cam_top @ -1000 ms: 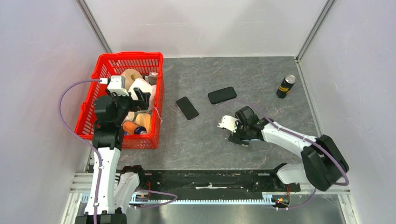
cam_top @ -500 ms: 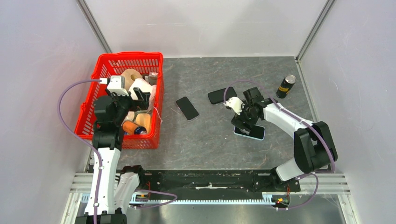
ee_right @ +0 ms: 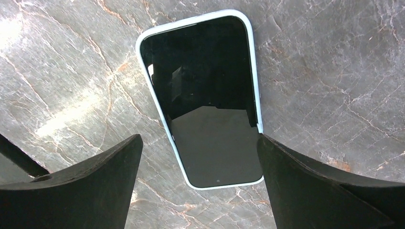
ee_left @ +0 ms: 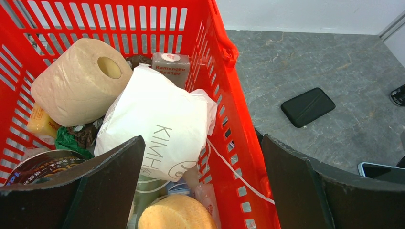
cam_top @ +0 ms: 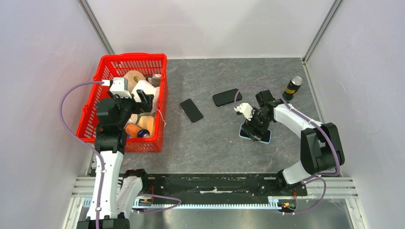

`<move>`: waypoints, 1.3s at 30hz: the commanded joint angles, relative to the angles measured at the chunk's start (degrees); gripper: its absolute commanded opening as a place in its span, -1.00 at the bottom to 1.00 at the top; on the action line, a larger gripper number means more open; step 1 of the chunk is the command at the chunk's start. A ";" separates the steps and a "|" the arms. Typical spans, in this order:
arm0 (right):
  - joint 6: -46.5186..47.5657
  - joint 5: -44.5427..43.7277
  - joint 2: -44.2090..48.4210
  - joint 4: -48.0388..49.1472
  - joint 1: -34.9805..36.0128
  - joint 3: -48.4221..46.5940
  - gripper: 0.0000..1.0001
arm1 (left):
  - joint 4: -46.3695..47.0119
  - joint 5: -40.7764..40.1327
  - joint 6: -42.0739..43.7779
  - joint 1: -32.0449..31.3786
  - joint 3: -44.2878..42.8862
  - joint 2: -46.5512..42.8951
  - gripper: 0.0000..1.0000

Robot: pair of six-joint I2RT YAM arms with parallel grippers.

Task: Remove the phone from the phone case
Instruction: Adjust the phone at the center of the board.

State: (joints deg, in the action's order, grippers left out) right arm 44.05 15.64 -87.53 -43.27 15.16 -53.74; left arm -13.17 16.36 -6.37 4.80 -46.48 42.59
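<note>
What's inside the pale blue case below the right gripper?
A phone fills the phone case, dark screen up; only the case's pale blue rim shows around it. The phone's back and the case's inside are covered.

Three cameras live: one overhead, two on wrists.
Top view looks down from behind the bases over the grey marbled table [cam_top: 210, 148]. Left wrist camera peers past the left claw [ee_left: 203, 138], close over the red slotted plastic basket [ee_left: 224, 71], shared with overhead. Right wrist camera stares straight down, close on the black-screened phone in a pale blue case [ee_right: 205, 71] beneath the right claw [ee_right: 198, 138]; overhead shares it.
</note>
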 commanded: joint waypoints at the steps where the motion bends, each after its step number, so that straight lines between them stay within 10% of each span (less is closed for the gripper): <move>1: 3.46 2.00 -0.29 -0.75 -1.11 -1.81 0.94 | 2.28 -0.84 2.06 0.32 0.16 0.04 0.98; 39: 13.57 2.12 -5.29 2.11 -3.58 1.12 0.94 | 2.37 -1.07 2.59 0.36 0.33 1.42 0.98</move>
State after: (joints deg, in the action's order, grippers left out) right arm 56.80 17.69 -92.29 -43.81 11.79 -53.82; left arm -13.17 15.94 -5.87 4.80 -46.48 43.90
